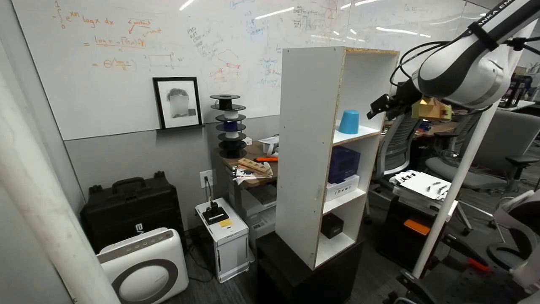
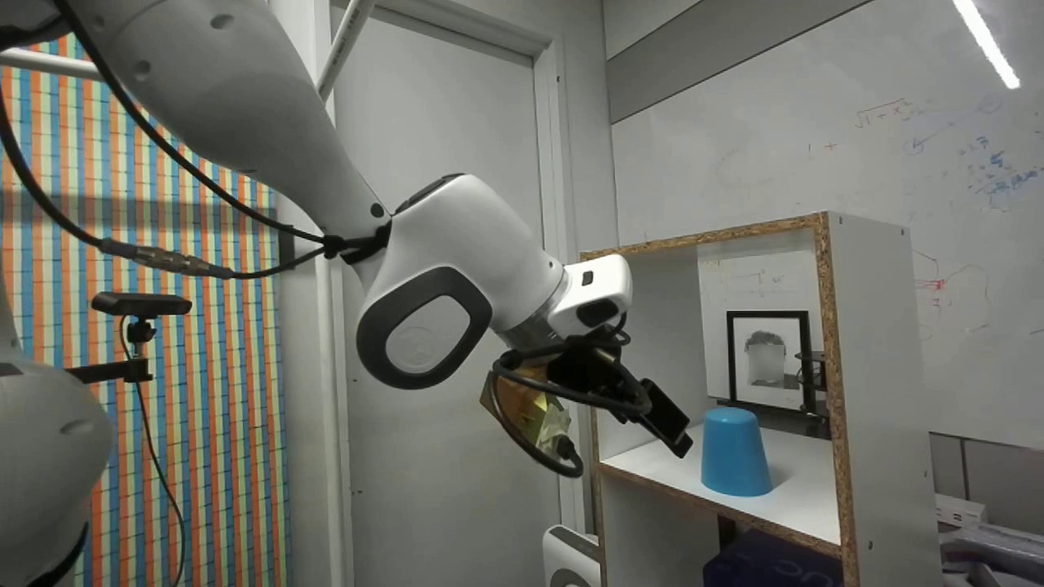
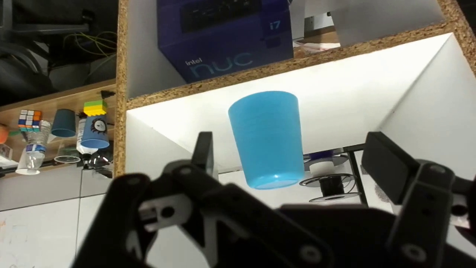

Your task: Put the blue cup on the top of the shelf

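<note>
Wrist view, upside down, showed at left a tabletop (image 3: 74, 99) with a puzzle cube (image 3: 29, 120) and cups (image 3: 64, 123). Right of these, the gripper (image 3: 292, 149) had its 2 fingers (image 3: 386, 167) spread wide; the blue cup (image 3: 268, 137) showed between and beyond them, with spools (image 3: 331, 185) behind it to the right. In an exterior view, the arm (image 2: 473, 244) spanned the left, the gripper sat just beside the blue cup with a gap between, and a framed portrait (image 2: 767, 359) showed behind, slightly right. Both exterior views had the blue cup upside down in the top compartment of the shelf (image 1: 312, 147), under its flat top.
</note>
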